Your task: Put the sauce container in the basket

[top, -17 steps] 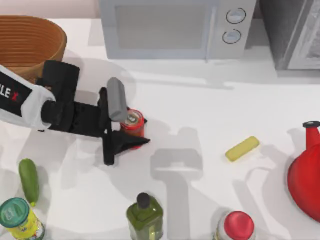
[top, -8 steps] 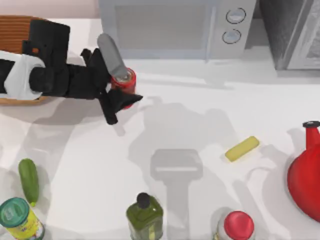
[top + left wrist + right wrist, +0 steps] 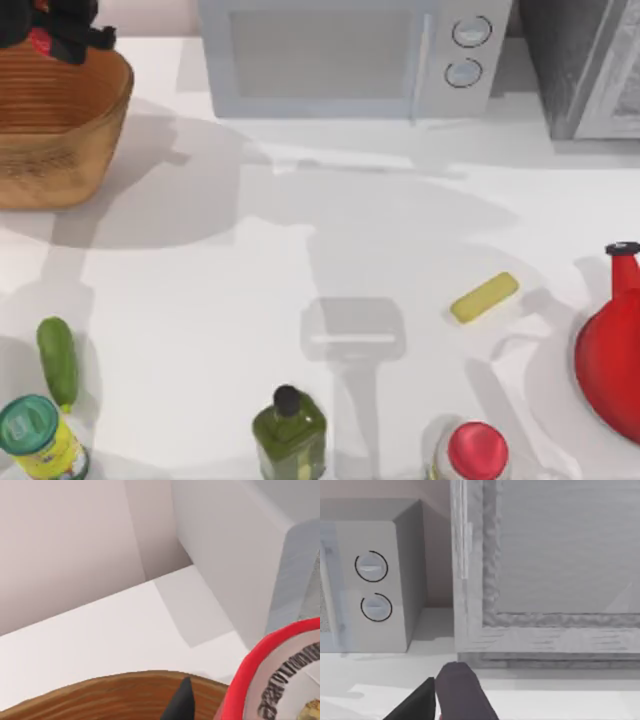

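Left claw seen at table's far-left corner, above back rim of basket. Sauce container held clamped in claw, raised over basket, red rim seen close in left wrist view beside wicker edge. Right claw parked facing grey-framed cabinet; finger spread cannot be told.

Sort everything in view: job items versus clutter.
Job: sauce container, held by the left gripper over the basket.
Clutter: microwave, cucumber, teal-lidded jar, olive oil bottle, red-lidded jar, yellow block, red jug.
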Available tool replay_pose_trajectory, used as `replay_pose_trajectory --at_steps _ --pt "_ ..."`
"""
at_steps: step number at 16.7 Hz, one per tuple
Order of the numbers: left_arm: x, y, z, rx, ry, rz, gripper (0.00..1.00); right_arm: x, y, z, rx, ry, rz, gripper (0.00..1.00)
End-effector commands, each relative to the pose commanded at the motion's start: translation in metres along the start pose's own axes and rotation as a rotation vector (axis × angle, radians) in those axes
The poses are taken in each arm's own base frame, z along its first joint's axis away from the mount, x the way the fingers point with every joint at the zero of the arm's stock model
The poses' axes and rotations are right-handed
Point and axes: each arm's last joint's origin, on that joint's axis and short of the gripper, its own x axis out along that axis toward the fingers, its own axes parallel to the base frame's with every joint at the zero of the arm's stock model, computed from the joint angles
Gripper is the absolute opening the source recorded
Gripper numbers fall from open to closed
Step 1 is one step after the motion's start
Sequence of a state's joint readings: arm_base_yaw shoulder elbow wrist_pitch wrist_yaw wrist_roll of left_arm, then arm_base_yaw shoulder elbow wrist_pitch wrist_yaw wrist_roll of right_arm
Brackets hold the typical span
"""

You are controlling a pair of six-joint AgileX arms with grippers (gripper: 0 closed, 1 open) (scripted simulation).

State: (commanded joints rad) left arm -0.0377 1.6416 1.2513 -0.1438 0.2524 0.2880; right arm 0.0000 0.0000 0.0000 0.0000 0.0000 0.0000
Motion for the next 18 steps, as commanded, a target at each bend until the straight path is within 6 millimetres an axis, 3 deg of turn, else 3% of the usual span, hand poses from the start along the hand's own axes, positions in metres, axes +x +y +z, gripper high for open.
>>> replay_pose_trajectory --at_steps 3,7,13,18 --pt "-0.032 0.028 0.001 -0.173 0.017 0.180 0.00 0.000 0.000 0.000 0.000 0.000 0.000 1.00" --pt "-0.058 0.042 0.004 -0.279 -0.003 0.288 0.00 0.000 0.000 0.000 0.000 0.000 0.000 1.00" --pt "-0.057 0.041 0.004 -0.277 -0.004 0.286 0.00 0.000 0.000 0.000 0.000 0.000 0.000 1.00" --pt "-0.032 0.048 -0.003 -0.280 -0.003 0.288 0.00 0.000 0.000 0.000 0.000 0.000 0.000 1.00"
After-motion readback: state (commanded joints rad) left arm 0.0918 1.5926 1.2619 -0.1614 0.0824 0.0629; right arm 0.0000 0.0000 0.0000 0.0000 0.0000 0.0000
